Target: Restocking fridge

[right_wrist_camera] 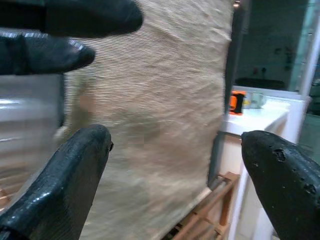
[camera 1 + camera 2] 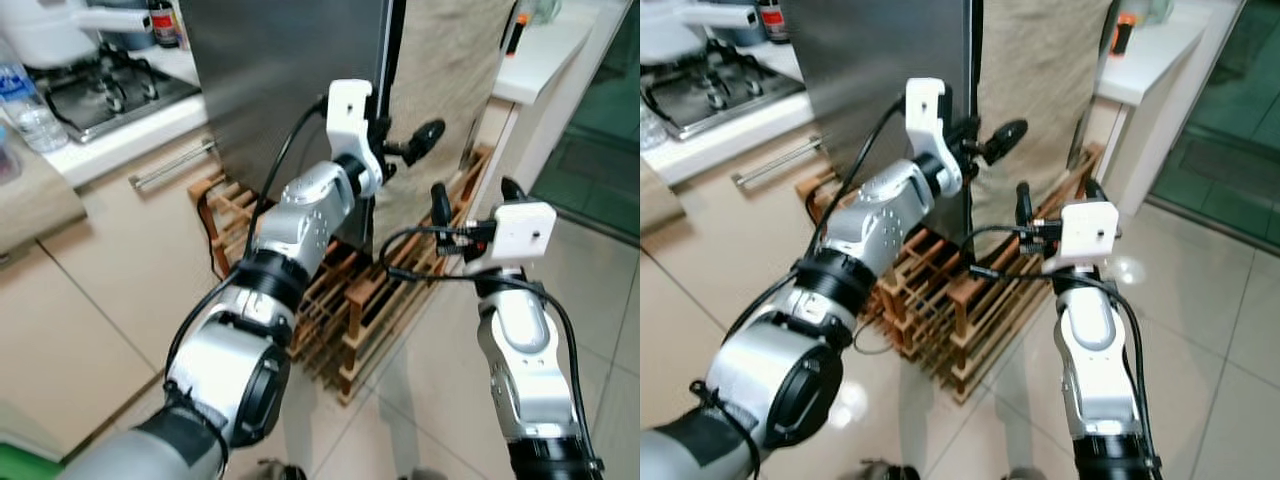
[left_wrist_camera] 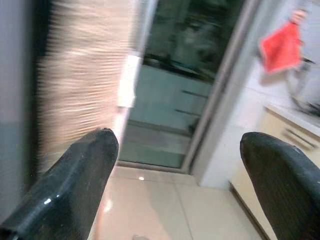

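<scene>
Left eye view shows both grippers, left (image 2: 405, 140) and right (image 2: 470, 205), fingers wide and empty, raised at the closed fridge (image 2: 290, 80) door edge; restocking seems not yet begun.

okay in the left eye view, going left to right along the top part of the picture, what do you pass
Clear plastic water bottle → black gas hob → grey stainless fridge door → beige woven panel → white countertop with an orange-and-black object → dark glass door.
</scene>
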Motion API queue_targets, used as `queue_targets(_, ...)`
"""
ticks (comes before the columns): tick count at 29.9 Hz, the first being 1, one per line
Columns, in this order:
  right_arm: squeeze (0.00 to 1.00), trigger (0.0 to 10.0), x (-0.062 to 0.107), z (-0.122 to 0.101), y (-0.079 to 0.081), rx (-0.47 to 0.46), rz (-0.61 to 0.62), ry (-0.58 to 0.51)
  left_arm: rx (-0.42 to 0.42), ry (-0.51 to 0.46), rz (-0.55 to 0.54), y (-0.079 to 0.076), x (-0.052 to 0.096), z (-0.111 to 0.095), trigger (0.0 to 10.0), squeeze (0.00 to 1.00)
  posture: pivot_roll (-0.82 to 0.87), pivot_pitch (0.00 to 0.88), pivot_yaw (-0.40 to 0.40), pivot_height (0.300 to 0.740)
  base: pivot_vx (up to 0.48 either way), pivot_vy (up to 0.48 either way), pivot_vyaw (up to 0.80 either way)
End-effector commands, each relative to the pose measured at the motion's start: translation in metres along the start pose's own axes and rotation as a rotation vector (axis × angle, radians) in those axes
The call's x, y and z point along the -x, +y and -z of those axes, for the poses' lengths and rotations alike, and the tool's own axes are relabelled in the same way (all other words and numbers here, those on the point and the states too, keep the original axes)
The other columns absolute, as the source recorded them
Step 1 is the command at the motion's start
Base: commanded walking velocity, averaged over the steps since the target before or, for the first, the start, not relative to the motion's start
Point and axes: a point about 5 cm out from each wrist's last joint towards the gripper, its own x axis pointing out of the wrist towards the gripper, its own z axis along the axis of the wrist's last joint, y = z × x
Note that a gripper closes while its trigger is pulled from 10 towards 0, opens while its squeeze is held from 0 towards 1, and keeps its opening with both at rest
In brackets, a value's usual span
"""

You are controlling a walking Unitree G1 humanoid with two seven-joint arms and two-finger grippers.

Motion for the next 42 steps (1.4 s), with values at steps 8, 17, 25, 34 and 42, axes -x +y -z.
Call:
queue_targets(8,0.0,10.0,0.003,-0.004,-0.006,0.01,0.037,-0.011,0.071,-0.074,0.404,-0.101,-0.034,-0.007,10.0,0.0,-0.3,0.0,0.13,0.727,0.0,0.0,0.0)
queue_targets(17,0.0,10.0,0.0,-0.002,0.0,-0.007,0.014,-0.005,-0.002,-0.151,0.091,-0.008,0.016,-0.029,10.0,0.0,-0.25,0.005,0.105,0.727,0.0,0.0,0.0)
queue_targets(25,0.0,10.0,-0.011,0.002,0.009,-0.024,-0.061,0.011,-0.081,-0.252,-0.251,0.047,0.061,-0.049,10.0,0.0,-0.16,0.0,0.03,0.727,0.0,0.0,0.0)
queue_targets(34,0.0,10.0,-0.025,0.001,0.018,-0.038,-0.103,-0.003,-0.16,-0.153,-0.385,0.058,0.073,-0.028,10.0,0.0,-0.13,0.0,0.014,0.727,0.0,0.0,0.0)
queue_targets(42,0.0,10.0,-0.024,0.003,0.014,-0.033,-0.104,-0.002,-0.189,-0.133,-0.415,0.059,0.073,-0.023,10.0,0.0,-0.14,0.0,0.003,0.727,0.0,0.0,0.0)
